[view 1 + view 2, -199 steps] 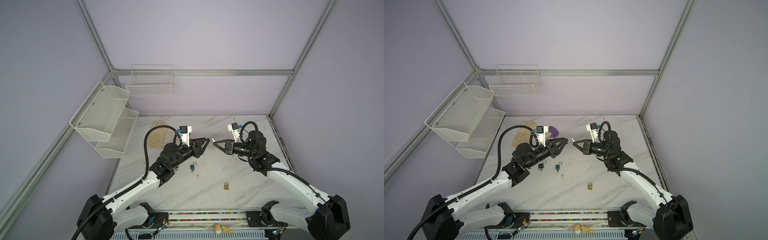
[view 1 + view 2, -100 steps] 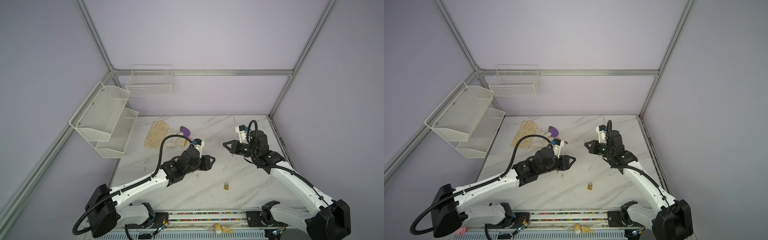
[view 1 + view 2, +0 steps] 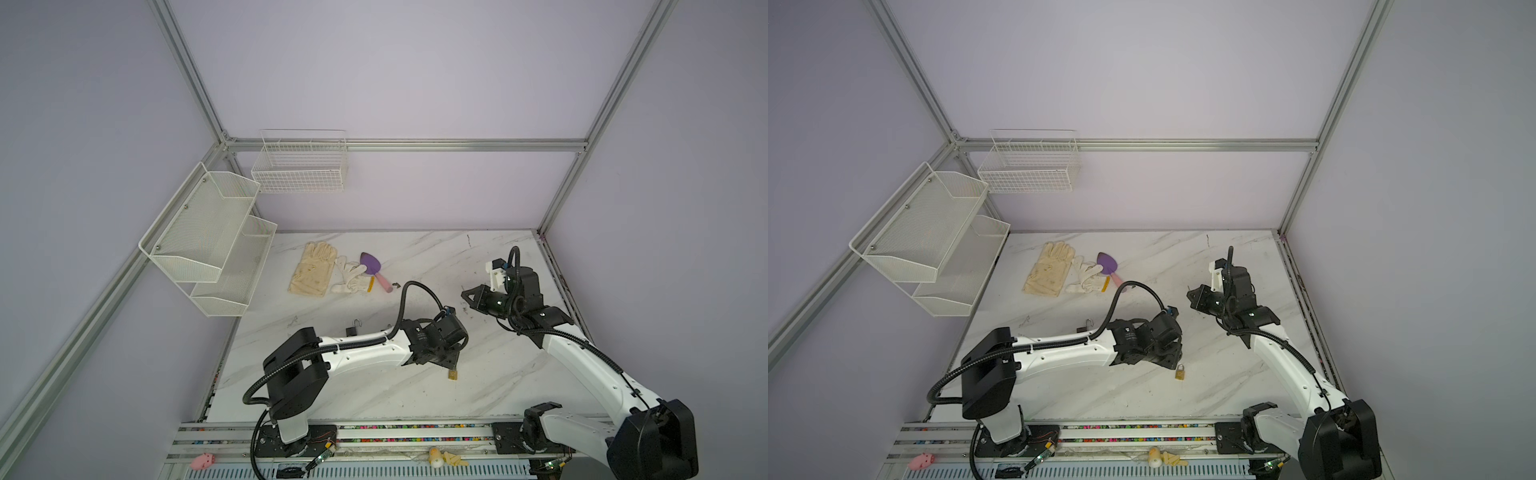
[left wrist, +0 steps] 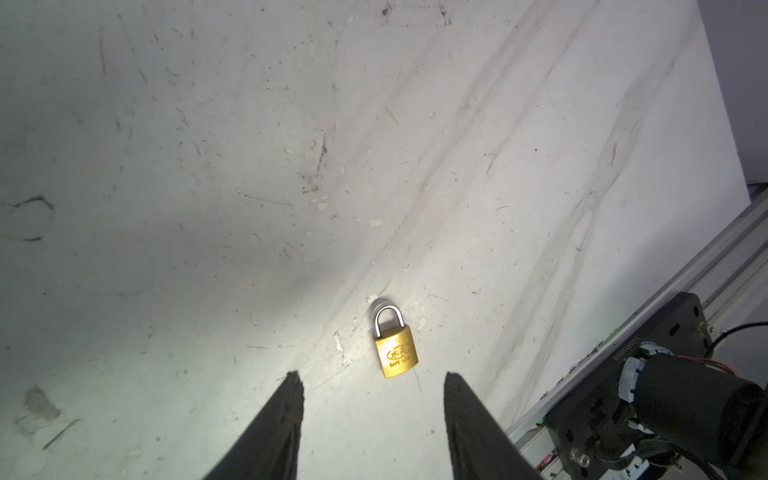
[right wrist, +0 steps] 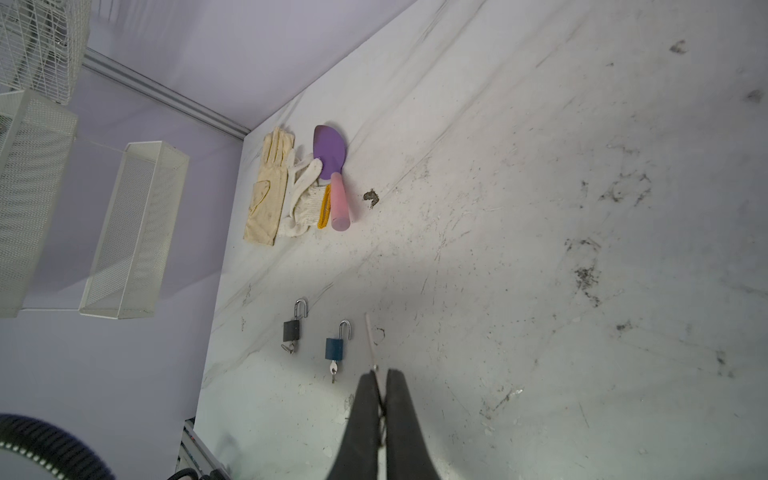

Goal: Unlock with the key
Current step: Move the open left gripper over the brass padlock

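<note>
A brass padlock [image 4: 395,351] with a closed silver shackle lies flat on the marble table [image 4: 208,166], toward its front in both top views [image 3: 453,375] [image 3: 1180,372]. My left gripper [image 4: 372,376] hangs open just over it, the lock lying a little ahead of the fingertips and nothing between them. In a top view this gripper [image 3: 450,362] points down at the table. My right gripper [image 5: 380,374] is shut on the key [image 5: 370,338], whose thin pale blade sticks out past the tips. It hovers at the right [image 3: 466,294], well apart from the brass padlock.
A black padlock [image 5: 293,326] and a blue padlock [image 5: 336,345] lie with shackles open and keys in them. Gloves [image 3: 312,272] and a purple trowel [image 3: 372,266] lie at the back. White mesh shelves [image 3: 208,245] and a wire basket [image 3: 301,164] hang on the walls.
My left arm has swung right and down over the brass padlock, its jaws standing wider. My right gripper has drawn back to the right, still shut on the key.
</note>
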`<action>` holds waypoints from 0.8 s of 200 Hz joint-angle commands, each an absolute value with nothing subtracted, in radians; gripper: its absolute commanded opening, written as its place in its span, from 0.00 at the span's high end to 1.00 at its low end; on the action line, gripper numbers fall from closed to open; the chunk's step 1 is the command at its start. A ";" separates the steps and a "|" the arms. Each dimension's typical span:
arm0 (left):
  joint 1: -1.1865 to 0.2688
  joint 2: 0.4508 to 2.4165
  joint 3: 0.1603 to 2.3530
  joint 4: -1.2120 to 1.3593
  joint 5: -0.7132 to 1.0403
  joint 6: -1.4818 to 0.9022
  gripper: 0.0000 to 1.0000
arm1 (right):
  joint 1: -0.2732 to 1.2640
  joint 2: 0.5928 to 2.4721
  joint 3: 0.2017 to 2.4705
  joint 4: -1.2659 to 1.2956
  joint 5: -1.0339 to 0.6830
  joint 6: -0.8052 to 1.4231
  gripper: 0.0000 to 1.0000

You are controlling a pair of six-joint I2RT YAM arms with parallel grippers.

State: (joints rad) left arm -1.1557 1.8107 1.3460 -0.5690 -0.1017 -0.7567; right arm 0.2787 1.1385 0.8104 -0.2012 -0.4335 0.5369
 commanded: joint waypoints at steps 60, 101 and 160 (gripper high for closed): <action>-1.206 2.018 1.624 -0.774 -0.099 -0.657 0.44 | 0.217 1.148 0.794 -0.207 -0.482 0.511 1.00; -1.207 2.090 1.657 -0.806 -0.108 -0.645 0.44 | 0.210 1.153 0.785 -0.202 -0.496 0.506 1.00; -1.207 2.096 1.650 -0.821 -0.121 -0.644 0.48 | 0.199 1.156 0.790 -0.204 -0.506 0.497 1.00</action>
